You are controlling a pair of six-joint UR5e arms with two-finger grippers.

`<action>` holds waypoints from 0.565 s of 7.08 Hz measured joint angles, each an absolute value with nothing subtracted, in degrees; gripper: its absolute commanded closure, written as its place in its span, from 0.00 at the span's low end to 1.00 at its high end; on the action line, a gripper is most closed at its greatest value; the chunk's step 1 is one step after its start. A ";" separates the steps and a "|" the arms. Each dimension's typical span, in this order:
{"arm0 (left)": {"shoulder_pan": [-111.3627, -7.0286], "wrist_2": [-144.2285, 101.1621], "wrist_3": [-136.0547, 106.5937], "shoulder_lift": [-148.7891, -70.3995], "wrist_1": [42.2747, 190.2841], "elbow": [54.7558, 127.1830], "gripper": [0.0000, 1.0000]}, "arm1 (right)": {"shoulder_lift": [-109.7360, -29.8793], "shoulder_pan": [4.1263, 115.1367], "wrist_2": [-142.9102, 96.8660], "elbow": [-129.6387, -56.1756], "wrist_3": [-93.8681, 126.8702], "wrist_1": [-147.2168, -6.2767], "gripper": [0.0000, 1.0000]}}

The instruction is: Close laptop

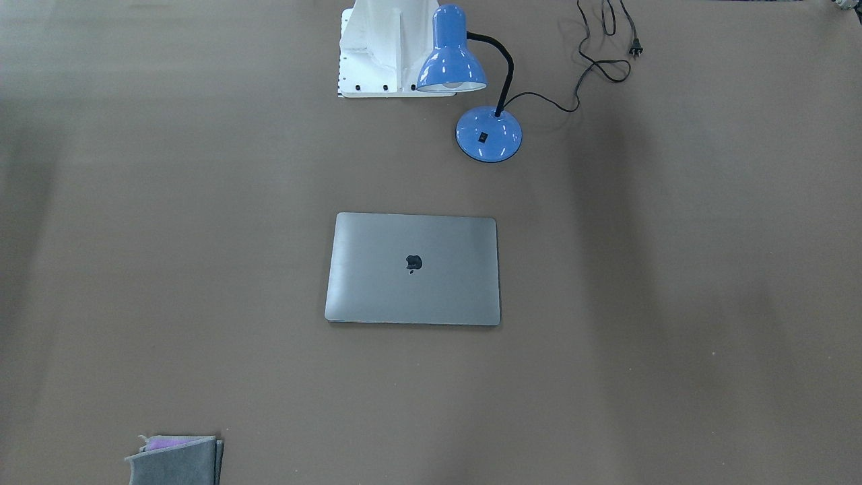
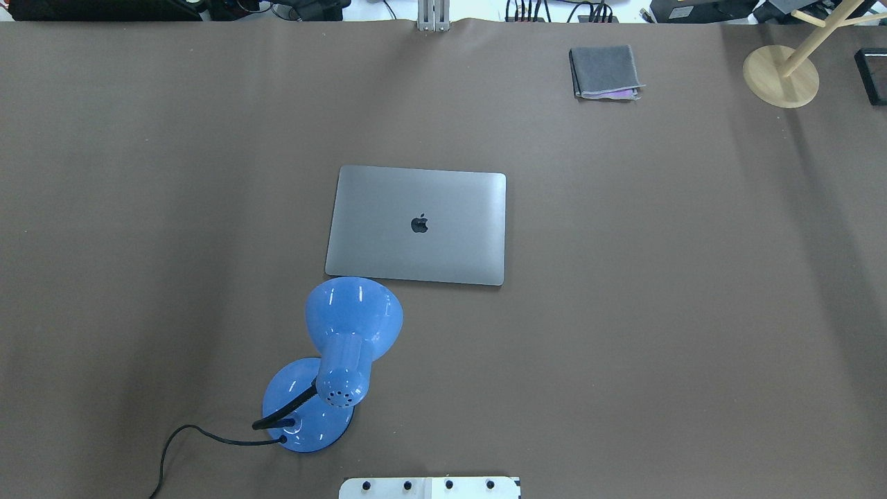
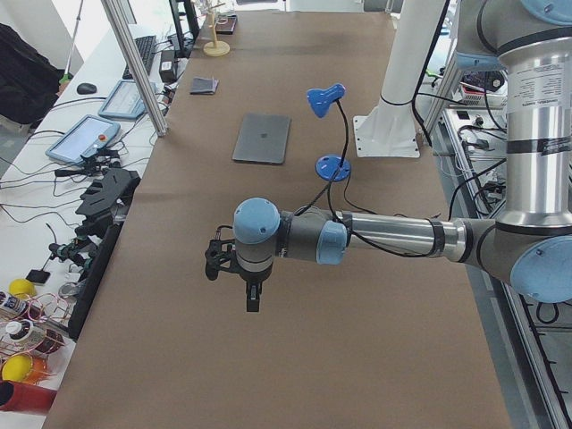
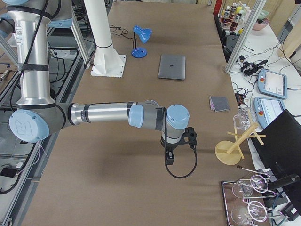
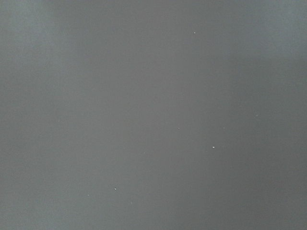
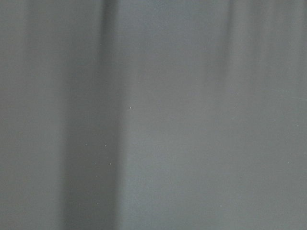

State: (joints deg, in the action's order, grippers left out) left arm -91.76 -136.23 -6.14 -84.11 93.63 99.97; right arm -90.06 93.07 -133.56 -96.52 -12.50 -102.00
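Just past the blue lamp (image 2: 353, 326), the laptop (image 2: 418, 225) lies mid-table, lid flat down: closing looks done, nothing left. Left gripper (image 3: 254, 299) and right gripper (image 4: 169, 157) hang well away; whether either is parted or together, I cannot tell

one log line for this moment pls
laptop: lid shut, flat on table | left claw: away from laptop, state unclear | right claw: away, state unclear
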 measured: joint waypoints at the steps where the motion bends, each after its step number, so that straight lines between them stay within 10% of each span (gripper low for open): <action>1: -91.76 -136.23 -6.15 -84.10 93.63 100.03 0.02 | -89.96 93.08 -133.65 -96.61 -12.42 -101.97 0.00; 4: -91.76 -136.23 -6.15 -84.04 93.61 100.04 0.02 | -89.83 93.08 -133.95 -96.99 -12.16 -101.97 0.00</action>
